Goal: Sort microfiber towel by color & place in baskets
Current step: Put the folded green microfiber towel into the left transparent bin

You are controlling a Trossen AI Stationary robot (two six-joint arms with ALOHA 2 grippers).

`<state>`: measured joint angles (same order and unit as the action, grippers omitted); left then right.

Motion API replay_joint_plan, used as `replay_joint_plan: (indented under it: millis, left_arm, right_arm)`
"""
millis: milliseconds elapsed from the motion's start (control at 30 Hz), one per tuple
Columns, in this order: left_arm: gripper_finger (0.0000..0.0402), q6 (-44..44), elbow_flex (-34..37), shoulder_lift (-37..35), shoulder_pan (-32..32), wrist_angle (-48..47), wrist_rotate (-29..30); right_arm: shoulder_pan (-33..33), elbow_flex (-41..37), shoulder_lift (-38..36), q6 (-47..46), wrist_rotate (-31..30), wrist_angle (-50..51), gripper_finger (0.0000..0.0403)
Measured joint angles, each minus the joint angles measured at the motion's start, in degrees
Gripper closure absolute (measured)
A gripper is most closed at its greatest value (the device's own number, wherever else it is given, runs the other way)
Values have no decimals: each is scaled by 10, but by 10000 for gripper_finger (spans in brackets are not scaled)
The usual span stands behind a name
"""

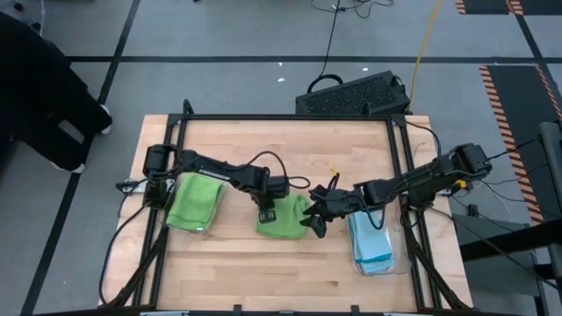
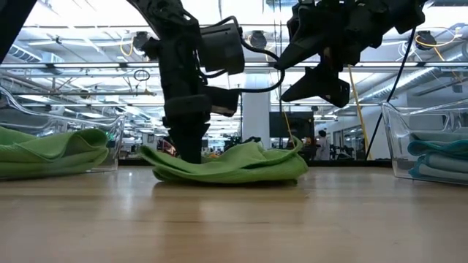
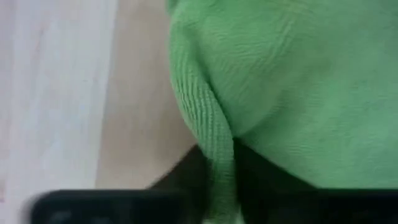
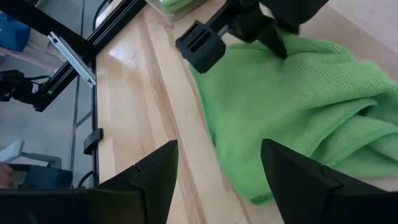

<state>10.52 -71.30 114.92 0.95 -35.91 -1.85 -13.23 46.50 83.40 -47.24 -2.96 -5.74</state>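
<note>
A lime green towel [image 1: 283, 217] lies loosely crumpled on the wooden tabletop [image 1: 263, 272], near the middle. The left hand [image 1: 266, 213] stands down on the left edge of this towel. In the left wrist view a ridge of the green cloth [image 3: 214, 143] runs between the two dark fingers, so the hand is pinching a fold of the towel. In the low view the left arm comes straight down into the cloth, which rests flat on the wood.

The right hand [image 1: 316, 222] is just beside the right edge of the same towel. It hangs above the tabletop and does not touch the cloth. Its two fingers [image 4: 149, 180] are spread wide apart, and nothing is between them.

On the left side of the tabletop stands a clear basket [image 1: 169, 195] that holds green towels [image 1: 195, 201]. On the right side stands a second clear basket [image 1: 399, 261]; it holds light blue towels [image 1: 369, 247] lying folded on each other. How many cloths are in each basket I cannot tell.

A black perforated crate [image 1: 353, 95] rests on the floor beyond the far edge of the tabletop. At the upper left corner of the high view a person in dark clothes [image 1: 39, 96] stands on the floor.
</note>
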Motion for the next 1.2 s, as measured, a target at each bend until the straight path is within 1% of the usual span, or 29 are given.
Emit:
replay_joint_plan:
  millis: [33,67,100,167,300,367,433,500,633,733,833,867,900,967,1033,1200]
  left_arm:
    - [354,9,1,-4,0,-2,1]
    - [377,21,1,-7,0,-5,3]
    - [384,38,0,-14,1,-11,4]
    - [384,68,-3,-32,2,-32,22]
    - [391,149,-17,-74,-3,-118,61]
    - [394,208,-30,-105,-5,-169,66]
    - [390,272,-29,-132,-9,-236,67]
    - [385,328,-27,-165,-12,-282,68]
    - [389,417,-28,-240,-27,-379,81]
    - [394,481,-26,-290,-38,-442,103]
    - [388,545,-26,-338,-45,-526,117]
    - [383,566,-26,-350,-46,-548,117]
    - [378,580,-22,-364,-48,-547,114]
    - [372,597,-2,-401,-48,-526,90]
    - [373,628,19,-427,-49,-542,67]
    - [393,691,120,-485,-49,-539,20]
  right_arm:
    - [0,0,0,0,0,0,181]
    - [0,0,0,2,0,0,181]
    - [0,0,0,3,0,0,181]
    - [0,0,0,10,0,0,181]
    - [1,0,0,19,0,0,181]
    - [2,0,0,19,-1,1,181]
    - [3,0,0,24,-2,2,181]
    - [3,0,0,30,-2,2,181]
    - [4,0,0,35,-2,5,181]
    - [4,0,0,41,-2,5,181]
    - [4,0,0,45,-2,5,181]
    - [4,0,0,46,-2,4,181]
    - [4,0,0,48,-2,5,181]
    - [4,0,0,49,-2,4,181]
    - [4,0,0,49,-2,4,181]
    - [4,0,0,49,-2,4,181]
